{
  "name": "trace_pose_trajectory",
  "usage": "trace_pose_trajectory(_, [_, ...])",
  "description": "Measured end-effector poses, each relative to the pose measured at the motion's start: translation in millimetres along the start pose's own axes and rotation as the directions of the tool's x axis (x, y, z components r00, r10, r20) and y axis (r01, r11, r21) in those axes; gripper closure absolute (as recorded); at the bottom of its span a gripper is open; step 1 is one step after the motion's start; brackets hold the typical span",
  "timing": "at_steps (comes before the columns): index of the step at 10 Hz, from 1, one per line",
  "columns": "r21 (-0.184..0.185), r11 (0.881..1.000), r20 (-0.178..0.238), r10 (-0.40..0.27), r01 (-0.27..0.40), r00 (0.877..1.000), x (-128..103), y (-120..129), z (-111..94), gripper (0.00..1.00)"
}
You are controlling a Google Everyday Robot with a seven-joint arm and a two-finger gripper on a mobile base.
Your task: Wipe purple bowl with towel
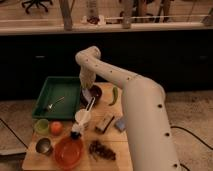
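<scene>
Wooden desk (35,160) in a dim room, dark cabinet fronts behind. Small round glossy dark-purple bowl (96,92) sits toward the desk's back edge, its left part hidden by the gripper (88,94) at that rim; gripper is shut. Left of bowl: green rectangular plastic tray (55,95). Right of it: curved green pepper (114,95). In front: white cup (82,118), contents unclear.

We see dim, warm light from above: far background dark, arm (131,86) gleaming pale, claw (88,90) in shadow above the tabletop's (106,106) far side.
</scene>
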Motion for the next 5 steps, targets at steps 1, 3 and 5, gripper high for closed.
trace_pose_trajectory(1, [-0.013, 1.0, 0.025, -0.016, 0.016, 1.0, -8, 5, -3, 0.98])
trace_pose_trajectory(3, [-0.048, 0.998, 0.067, -0.034, 0.038, 0.997, -18, 14, -5, 0.98])
trace_pose_trajectory(5, [-0.089, 0.995, 0.092, -0.028, 0.036, 0.995, -22, 26, -5, 0.98])
